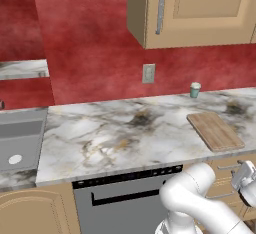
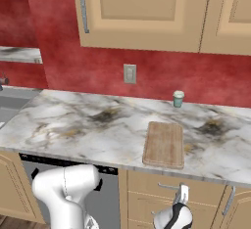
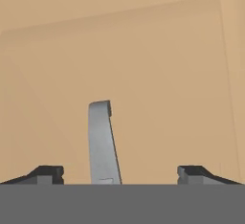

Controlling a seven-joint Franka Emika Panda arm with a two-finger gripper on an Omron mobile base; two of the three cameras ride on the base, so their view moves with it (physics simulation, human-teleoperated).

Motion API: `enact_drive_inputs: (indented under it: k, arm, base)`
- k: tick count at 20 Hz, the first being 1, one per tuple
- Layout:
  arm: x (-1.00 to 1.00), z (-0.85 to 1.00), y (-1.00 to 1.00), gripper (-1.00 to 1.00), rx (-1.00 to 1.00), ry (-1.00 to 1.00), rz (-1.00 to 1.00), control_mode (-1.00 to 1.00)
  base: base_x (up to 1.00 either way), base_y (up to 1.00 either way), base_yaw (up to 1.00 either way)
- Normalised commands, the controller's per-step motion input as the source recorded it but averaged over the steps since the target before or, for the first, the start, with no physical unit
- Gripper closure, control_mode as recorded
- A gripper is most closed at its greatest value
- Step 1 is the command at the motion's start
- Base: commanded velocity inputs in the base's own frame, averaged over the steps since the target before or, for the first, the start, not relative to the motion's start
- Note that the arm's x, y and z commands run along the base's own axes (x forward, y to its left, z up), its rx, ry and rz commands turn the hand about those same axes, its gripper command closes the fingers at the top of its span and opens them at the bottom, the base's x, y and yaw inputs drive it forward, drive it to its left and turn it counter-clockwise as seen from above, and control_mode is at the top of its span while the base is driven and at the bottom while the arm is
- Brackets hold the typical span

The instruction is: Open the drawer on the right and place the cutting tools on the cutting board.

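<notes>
The cutting board [image 1: 216,131] [image 2: 164,144] lies flat on the marble counter, right of centre. Below it is the drawer [image 2: 147,194] [image 1: 225,170], shut, its tan front flush with the cabinets. My gripper [image 2: 182,194] [image 1: 243,172] is held up against that front. In the hand view the drawer's grey handle [image 3: 103,141] stands between my fingertips, nearer the left one. The gripper [image 3: 119,173] is open, with both tips clear of the handle. The cutting tools are out of view.
A dark grey dishwasher front [image 1: 125,198] [image 2: 109,198] sits left of the drawer. A small green cup [image 1: 195,90] [image 2: 178,98] stands by the red wall behind the board. A sink [image 1: 20,143] is at the far left. Upper cabinets [image 2: 147,12] hang overhead.
</notes>
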Motion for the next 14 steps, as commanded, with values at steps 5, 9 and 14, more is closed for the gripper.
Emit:
enact_drive_inputs:
  k: [5,9,14]
  arm:
    - [0.00,0.00,0.00,-1.00,0.00,0.00,0.00,-1.00]
    - [0.00,0.00,0.00,1.00,0.00,0.00,0.00,-1.00]
    - [0.00,0.00,0.00,1.00,0.00,0.00,0.00,-1.00]
  base:
    - [0.00,0.00,0.00]
    - [0.00,0.00,0.00]
    - [0.00,0.00,0.00]
